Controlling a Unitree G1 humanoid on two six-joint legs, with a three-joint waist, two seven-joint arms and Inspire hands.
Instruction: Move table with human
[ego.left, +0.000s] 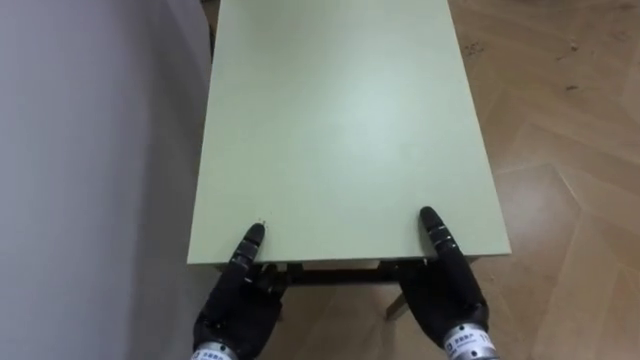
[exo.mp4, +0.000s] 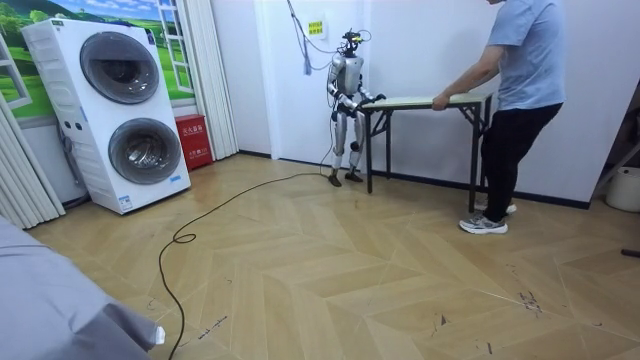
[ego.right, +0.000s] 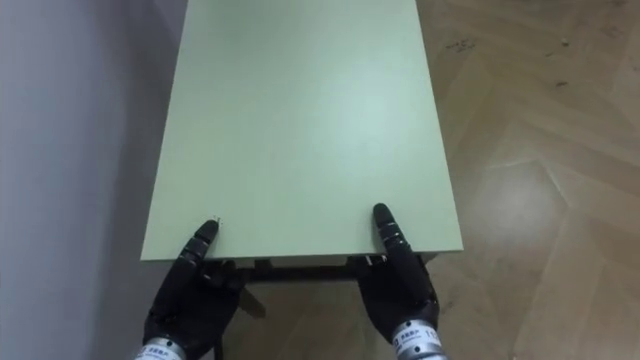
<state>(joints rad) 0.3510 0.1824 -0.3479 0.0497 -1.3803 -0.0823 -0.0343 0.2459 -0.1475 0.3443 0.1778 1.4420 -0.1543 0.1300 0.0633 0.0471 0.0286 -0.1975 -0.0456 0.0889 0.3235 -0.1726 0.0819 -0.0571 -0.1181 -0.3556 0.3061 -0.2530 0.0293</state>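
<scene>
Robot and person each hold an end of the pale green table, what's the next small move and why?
Probably a slight lift in step with the person. The left hand and right hand clamp the near edge of the pale green rectangular table, thumbs on top; the person grips the far end, and the legs seem to rest on the wooden floor.

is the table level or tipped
Level: in the room view the table runs flat from the robot's end to the person holding the other end.

Far end of table (ego.left: 340, 120) cut off
</scene>
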